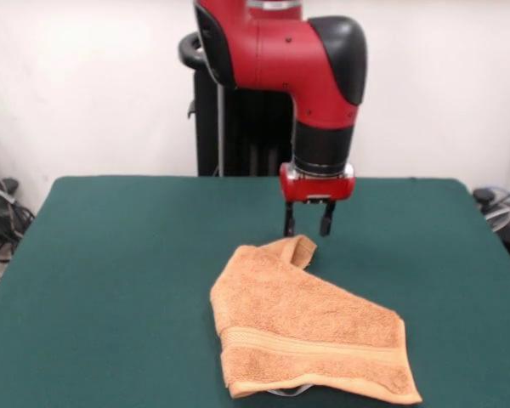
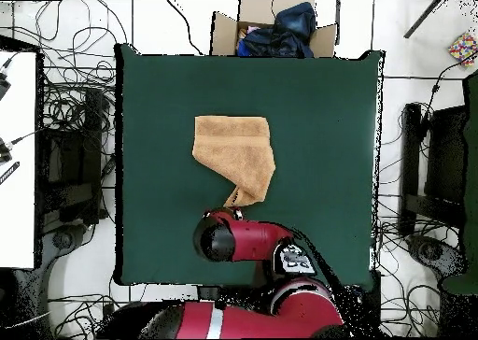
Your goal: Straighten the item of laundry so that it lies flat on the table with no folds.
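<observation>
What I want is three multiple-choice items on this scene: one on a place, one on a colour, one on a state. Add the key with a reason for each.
1. Where is the red and black arm's end effector?
A. By the far, curled tip of the orange-tan terry-cloth towel
B. At the table's near edge
C. Off the table to one side

2. What colour is the large rectangular felt-like table top?
A. Grey
B. Dark green
C. White

3. How does the towel lie?
A. Spread flat and square
B. Lifted clear of the table
C. On the table, folded over and tapering to a tip

Key: 1 A, the open end effector hangs right beside that tip in the front view. 2 B, both views show green. 3 C, its outline narrows to a curled corner in both views.
</observation>
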